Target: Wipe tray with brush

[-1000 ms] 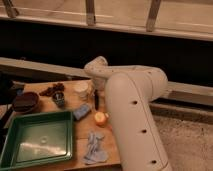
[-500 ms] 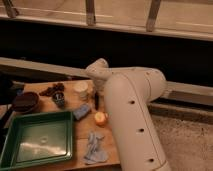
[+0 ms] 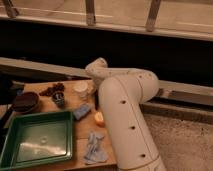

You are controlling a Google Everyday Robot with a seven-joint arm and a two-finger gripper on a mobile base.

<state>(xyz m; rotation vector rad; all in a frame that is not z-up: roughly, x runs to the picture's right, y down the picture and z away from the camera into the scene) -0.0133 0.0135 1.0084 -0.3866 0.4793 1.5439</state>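
Camera view is showing me the arm (image 3: 127, 117) filling the near right and hanging over the table's (image 3: 82, 131) right edge. Nearest, a cloth (image 3: 95, 148) is lying just beside the tray (image 3: 37, 140), which is sitting at the front-left corner with its floor lying open. Beyond it, a sponge (image 3: 81, 111), cup (image 3: 80, 89) and bowl (image 3: 25, 102) are crowding the far half. The gripper is hiding behind the arm, well right of the tray, jaws standing spread wide. I am not making out the brush.

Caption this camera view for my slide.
White robot arm looms beside rectangular green plastic tray; end effector hidden behind the arm.
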